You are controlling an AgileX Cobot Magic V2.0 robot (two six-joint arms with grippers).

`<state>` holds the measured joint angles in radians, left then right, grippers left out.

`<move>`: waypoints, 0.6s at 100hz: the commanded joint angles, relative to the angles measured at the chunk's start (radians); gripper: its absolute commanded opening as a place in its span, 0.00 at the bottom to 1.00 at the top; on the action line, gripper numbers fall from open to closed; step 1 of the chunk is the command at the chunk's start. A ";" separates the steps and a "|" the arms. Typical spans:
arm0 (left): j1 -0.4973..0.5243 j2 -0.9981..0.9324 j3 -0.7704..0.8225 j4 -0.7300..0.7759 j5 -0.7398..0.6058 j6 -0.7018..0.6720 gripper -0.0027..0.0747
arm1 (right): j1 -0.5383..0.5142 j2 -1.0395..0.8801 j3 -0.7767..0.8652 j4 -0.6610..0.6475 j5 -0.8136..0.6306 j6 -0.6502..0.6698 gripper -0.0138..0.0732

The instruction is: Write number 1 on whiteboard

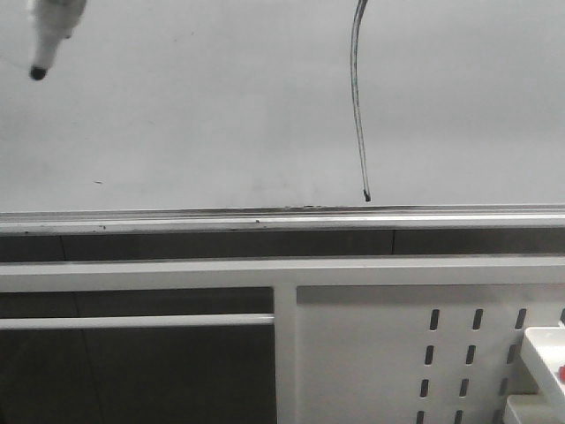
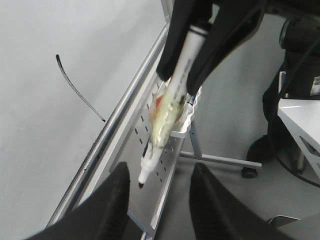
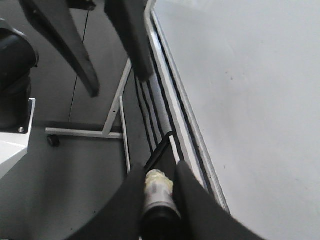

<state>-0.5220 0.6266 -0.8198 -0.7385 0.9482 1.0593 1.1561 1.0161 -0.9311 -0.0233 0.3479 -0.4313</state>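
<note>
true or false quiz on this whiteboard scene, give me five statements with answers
1. A black number 1 is already drawn on the whiteboard. True.
2. The marker tip is touching the stroke's lower end. False: in the front view the tip is far to the left of the stroke.
3. The right gripper is shut on the marker. True.
4. The left gripper is holding an eraser. False: its fingers are open and empty.
5. The stroke ends in a small dot just above the silver rail. True.
</note>
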 commanded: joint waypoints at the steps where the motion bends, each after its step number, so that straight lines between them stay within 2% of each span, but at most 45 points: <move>1: 0.001 0.037 -0.058 -0.056 0.000 0.007 0.38 | 0.023 0.020 -0.064 -0.034 -0.070 -0.013 0.07; 26: 0.000 0.050 -0.063 -0.054 0.048 0.017 0.38 | 0.035 0.061 -0.123 -0.072 -0.096 -0.013 0.07; 47: 0.000 0.057 -0.063 -0.054 0.045 0.017 0.30 | 0.046 0.061 -0.127 -0.072 -0.116 -0.013 0.07; 60: 0.000 0.065 -0.063 -0.056 0.020 0.017 0.30 | 0.069 0.061 -0.127 -0.072 -0.131 -0.013 0.07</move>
<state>-0.5220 0.6812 -0.8491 -0.7390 1.0286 1.0766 1.2147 1.0930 -1.0191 -0.0873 0.3112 -0.4360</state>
